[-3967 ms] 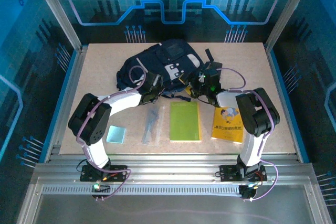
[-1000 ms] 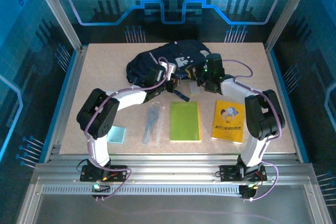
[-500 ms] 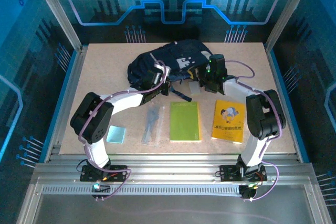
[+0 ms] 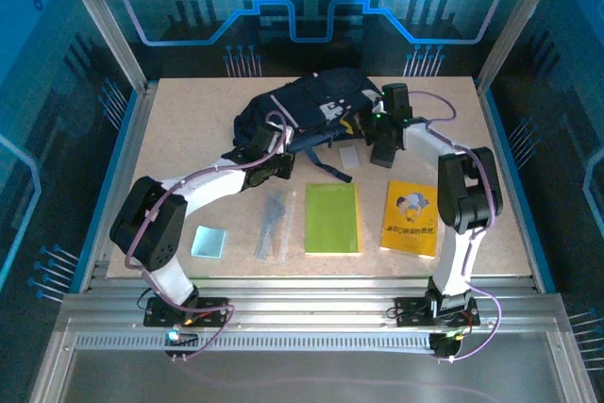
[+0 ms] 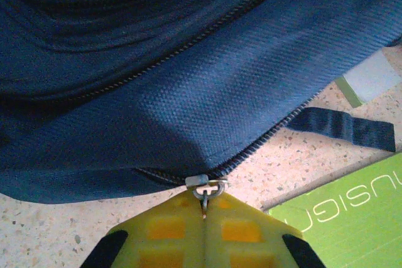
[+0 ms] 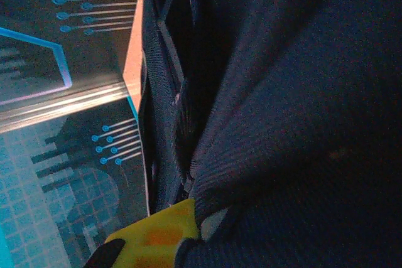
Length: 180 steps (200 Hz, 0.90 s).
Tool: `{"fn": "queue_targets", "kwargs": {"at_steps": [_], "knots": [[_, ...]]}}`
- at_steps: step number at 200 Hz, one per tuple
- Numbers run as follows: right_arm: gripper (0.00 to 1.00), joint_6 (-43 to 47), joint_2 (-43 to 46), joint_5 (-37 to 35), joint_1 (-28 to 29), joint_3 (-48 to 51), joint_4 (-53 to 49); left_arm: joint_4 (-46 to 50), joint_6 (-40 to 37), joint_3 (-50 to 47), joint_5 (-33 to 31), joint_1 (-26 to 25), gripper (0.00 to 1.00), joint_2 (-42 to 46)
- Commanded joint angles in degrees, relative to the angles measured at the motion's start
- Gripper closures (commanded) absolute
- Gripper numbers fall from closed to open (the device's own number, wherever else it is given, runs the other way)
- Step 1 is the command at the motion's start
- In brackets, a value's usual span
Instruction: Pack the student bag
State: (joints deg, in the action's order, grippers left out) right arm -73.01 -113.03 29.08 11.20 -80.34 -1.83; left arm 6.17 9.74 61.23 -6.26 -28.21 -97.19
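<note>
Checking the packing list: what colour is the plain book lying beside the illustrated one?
Lime green. That flat rectangular book shows best in the top external view.

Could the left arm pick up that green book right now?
Probably not straight away: its fingers are shut on the zipper pull of the student bag. The green book lies flat close by with nothing on top of it, so after letting go the way looks free.
</note>
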Motion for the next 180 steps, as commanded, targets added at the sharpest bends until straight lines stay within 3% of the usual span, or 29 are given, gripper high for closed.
{"fn": "queue_targets", "kwargs": {"at_steps": [1, 16, 20, 26, 33, 71, 128, 180], "knots": [[1.0, 7.0, -6.0, -0.1, -2.4, -7.4, -0.3, 8.1, -1.7, 1.8, 5.1, -1.1, 1.0, 2.3], [0.95, 9.2, -8.1, -0.6, -2.4, -9.9, -3.3, 9.3, -1.0, 2.7, 5.7, -2.1, 1.0, 2.9], [0.88, 9.8, -8.4, -0.7, -2.5, -10.4, -3.9, 9.4, -0.7, 2.8, 6.2, -2.1, 1.0, 3.0], [0.64, 10.4, -8.7, -0.6, -2.6, -10.9, -4.8, 9.5, -0.1, 3.0, 6.8, -2.2, 1.0, 3.2], [0.48, 11.0, -8.8, -0.4, -2.6, -11.4, -6.1, 9.4, 0.9, 3.2, 7.4, -2.3, 1.0, 3.2], [0.08, 14.8, -3.0, 1.7, -2.9, -5.3, -9.3, 10.0, 3.4, 8.0, 8.8, -2.5, 1.0, -0.5], [0.03, 14.4, 13.6, 0.9, -3.3, 14.9, -8.5, 11.8, 6.1, 14.9, 10.6, -4.6, 1.0, -5.1], [0.04, -3.1, 16.9, -1.5, 4.7, 26.1, 10.2, 11.8, 7.4, 14.0, 12.9, -6.4, 1.0, -3.1]]}}
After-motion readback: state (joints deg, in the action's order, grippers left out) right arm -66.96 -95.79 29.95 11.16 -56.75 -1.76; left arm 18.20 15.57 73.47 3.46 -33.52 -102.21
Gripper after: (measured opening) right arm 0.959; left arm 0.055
